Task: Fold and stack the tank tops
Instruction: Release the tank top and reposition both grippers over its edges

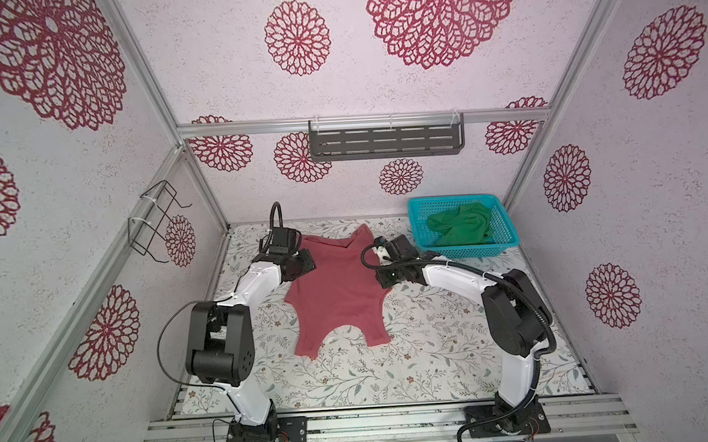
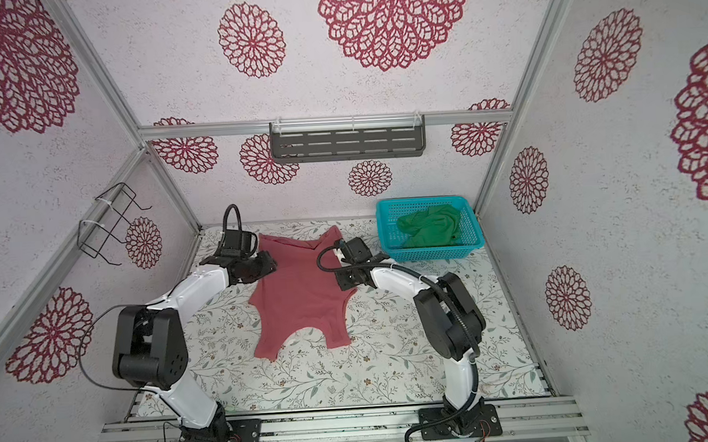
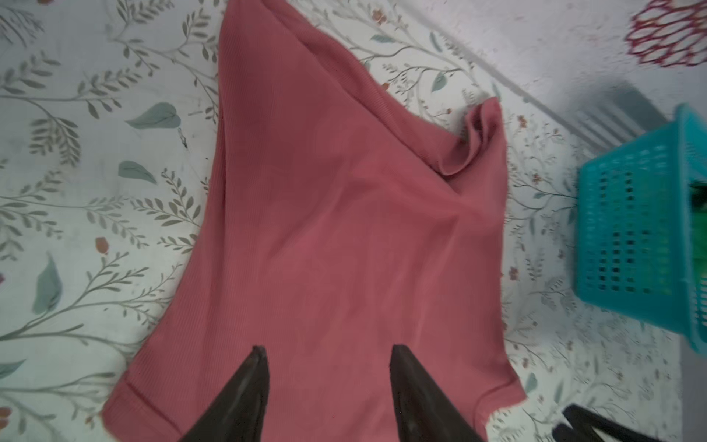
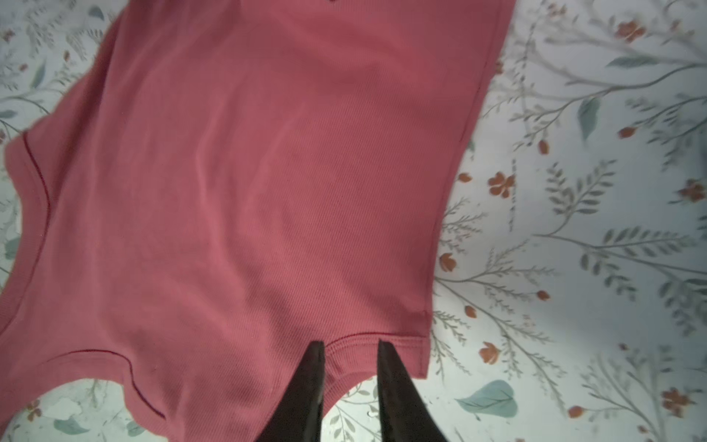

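Working the pink tank top (image 1: 339, 289), spread flat on the table (image 1: 434, 351). Our left gripper (image 3: 329, 352) hangs wide over its side, holding nothing. The right gripper (image 4: 350, 344) sits narrow astride a hem. Risk: uneven closing pinches one layer and skews our fold. The green tank top (image 1: 462, 224) lies crumpled in the basket (image 1: 507, 239) at far right.

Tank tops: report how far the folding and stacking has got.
Done: the pink tank top is out of the basket and spread flat on the table. In hand: the left gripper and right gripper sit at its opposite sides, jaws apart, neither visibly gripping. Left: no fold shows, the green tank top lies crumpled in the basket, and nothing is stacked.
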{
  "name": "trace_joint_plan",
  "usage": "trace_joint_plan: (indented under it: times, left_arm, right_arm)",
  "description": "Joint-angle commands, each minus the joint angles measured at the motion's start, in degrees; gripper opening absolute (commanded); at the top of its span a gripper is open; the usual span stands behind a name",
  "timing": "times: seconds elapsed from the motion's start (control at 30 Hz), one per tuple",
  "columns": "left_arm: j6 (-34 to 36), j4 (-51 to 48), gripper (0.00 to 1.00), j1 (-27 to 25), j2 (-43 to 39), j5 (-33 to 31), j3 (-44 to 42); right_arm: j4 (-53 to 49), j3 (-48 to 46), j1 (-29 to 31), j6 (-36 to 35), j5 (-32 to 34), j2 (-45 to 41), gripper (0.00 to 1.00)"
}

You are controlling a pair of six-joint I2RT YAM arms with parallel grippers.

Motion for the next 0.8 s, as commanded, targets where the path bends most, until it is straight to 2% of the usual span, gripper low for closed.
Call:
trace_joint_plan:
  times: [0.0,0.27,0.37,0.6,0.77]
  left_arm:
    - [-1.2,3.2,0.52,0.4,4.5,0.0,3.1]
    - [0.3,0.6,0.51,0.5,17.7,0.3,14.4]
    - [1.6,-3.7,0.53,0.5,23.9,2.5,21.7]
    - [4.2,-11.1,0.54,-2.4,35.6,5.8,37.9]
    - [8.5,-20.5,0.55,-6.8,45.1,12.5,53.6]
  right_arm:
    - [5.4,-1.5,-0.5,2.5,0.0,1.5,0.24]
    - [7.8,-7.9,0.3,5.0,1.3,2.3,0.18]
    - [7.7,-12.2,2.2,6.8,2.6,0.2,0.14]
    - [14.4,-26.1,10.4,21.9,-0.5,-8.8,0.10]
    - [16.8,-27.8,18.6,28.9,-2.3,-14.2,0.12]
